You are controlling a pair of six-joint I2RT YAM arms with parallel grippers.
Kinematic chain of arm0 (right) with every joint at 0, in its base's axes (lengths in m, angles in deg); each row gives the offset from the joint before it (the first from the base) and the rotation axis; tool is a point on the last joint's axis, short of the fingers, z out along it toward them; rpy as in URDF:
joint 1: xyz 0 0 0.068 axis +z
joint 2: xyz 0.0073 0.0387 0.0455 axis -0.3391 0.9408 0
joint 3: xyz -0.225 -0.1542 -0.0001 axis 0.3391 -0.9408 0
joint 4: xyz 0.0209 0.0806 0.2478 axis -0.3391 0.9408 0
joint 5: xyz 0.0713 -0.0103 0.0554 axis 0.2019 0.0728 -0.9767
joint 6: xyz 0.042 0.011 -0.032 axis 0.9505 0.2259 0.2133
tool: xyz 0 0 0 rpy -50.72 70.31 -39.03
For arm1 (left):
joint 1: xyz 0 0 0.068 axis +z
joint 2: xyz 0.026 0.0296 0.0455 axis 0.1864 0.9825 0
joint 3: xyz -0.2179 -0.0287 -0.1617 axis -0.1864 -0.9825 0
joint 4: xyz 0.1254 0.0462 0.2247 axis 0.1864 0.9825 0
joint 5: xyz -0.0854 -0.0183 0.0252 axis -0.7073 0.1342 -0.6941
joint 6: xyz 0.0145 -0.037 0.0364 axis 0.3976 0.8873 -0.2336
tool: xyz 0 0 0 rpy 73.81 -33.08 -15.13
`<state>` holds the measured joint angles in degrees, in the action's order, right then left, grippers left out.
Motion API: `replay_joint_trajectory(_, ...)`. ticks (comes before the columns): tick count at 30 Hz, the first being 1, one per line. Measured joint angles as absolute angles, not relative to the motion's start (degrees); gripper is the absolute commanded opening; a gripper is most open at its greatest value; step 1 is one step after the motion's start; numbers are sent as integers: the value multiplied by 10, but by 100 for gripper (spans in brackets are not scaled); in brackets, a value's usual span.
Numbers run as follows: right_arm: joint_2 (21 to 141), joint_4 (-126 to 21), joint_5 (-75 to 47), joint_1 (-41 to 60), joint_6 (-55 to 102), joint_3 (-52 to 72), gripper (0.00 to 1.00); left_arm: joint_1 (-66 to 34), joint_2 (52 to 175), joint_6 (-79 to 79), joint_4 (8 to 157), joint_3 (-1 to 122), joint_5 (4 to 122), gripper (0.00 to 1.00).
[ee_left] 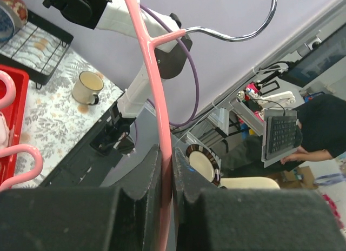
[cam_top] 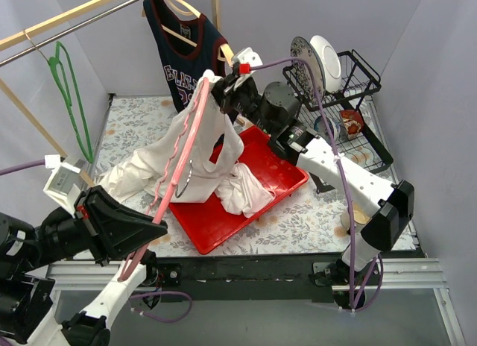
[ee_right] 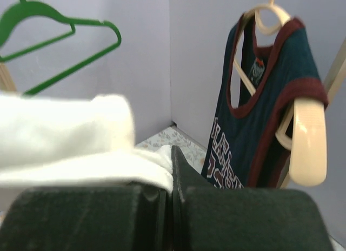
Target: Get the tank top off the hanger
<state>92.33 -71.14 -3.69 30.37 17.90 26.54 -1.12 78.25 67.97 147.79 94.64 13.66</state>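
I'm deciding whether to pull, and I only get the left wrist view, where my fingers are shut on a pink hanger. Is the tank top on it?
Observer: Yes. In the top view the white tank top hangs on the pink hanger.
Operator: Where is the right arm?
Observer: The right gripper is at the hanger's upper end, shut on a fold of the white fabric.
Operator: And the rest of the shirt?
Observer: Its lower part hangs loose.
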Motion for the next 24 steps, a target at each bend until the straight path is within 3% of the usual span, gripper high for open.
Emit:
replay_joint_trajectory(14, 955, -696, -216, 304, 220, 433, 1, -22, 759, 694, 1391, 1001, 197, 0)
replay_joint_trajectory(24, 1012, -828, -308, 304, 317, 591, 1, -24, 759, 653, 1383, 1093, 335, 0)
